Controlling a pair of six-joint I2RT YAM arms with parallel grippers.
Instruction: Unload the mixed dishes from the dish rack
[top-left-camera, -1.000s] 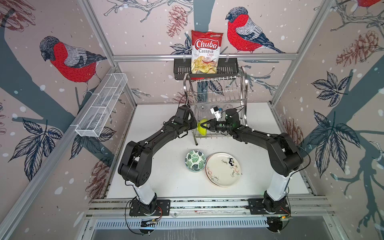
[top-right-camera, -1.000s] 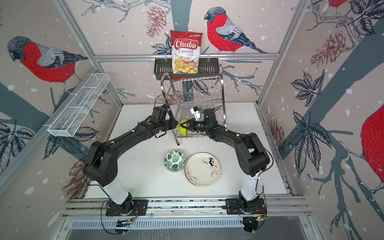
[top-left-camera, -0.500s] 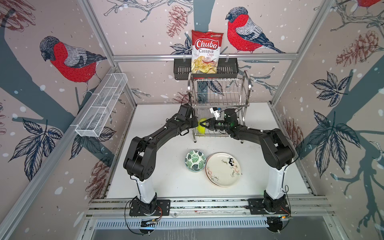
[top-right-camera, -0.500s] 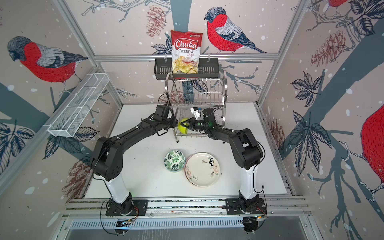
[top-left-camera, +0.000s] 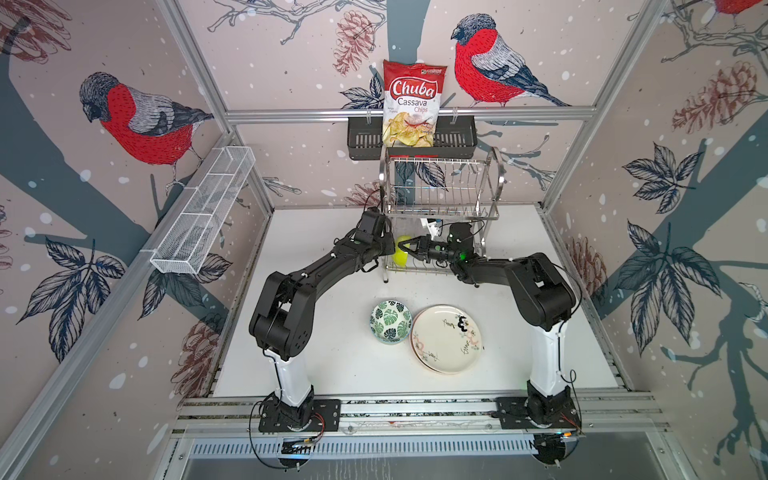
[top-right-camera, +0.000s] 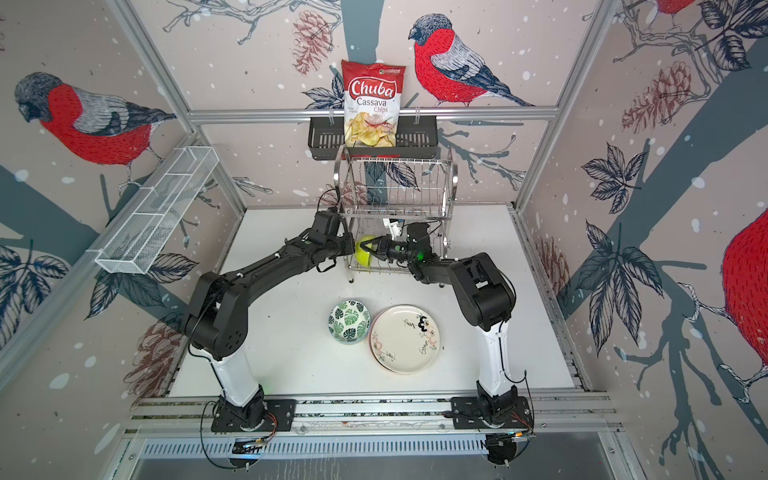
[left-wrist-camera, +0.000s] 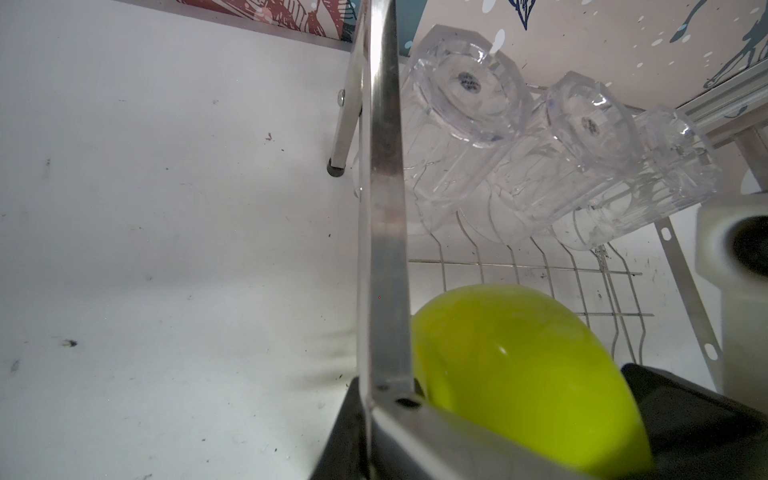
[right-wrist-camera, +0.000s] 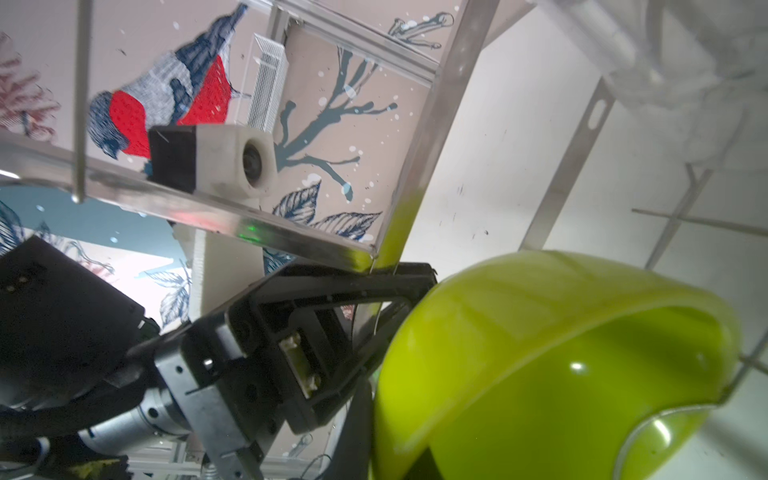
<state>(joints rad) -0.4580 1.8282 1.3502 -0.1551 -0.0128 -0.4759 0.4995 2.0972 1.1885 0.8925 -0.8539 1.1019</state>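
Observation:
The dish rack (top-left-camera: 440, 187) (top-right-camera: 399, 187) stands at the back of the table. My left gripper (top-left-camera: 390, 245) (left-wrist-camera: 386, 411) is shut on the steel bar (left-wrist-camera: 384, 166) of its left end frame. My right gripper (top-left-camera: 405, 248) (right-wrist-camera: 390, 453) reaches into the lower tier from the right and is shut on the rim of the lime bowl (top-left-camera: 401, 259) (left-wrist-camera: 519, 365) (right-wrist-camera: 561, 353). Three clear tumblers (left-wrist-camera: 465, 124) lean bottom-up at the back of that tier. On the table in front lie the leaf-patterned bowl (top-left-camera: 391, 322) and the cream doodle plate (top-left-camera: 446, 338).
A black slotted basket (top-left-camera: 361, 143) with a chips bag (top-left-camera: 413, 104) hangs on the back wall just above the rack. A long white mesh tray (top-left-camera: 203, 212) runs along the left wall. The rack's upper tier holds no dishes.
Both grippers and the rack have come down a little, and the rack is more upright. Both grips look unchanged.

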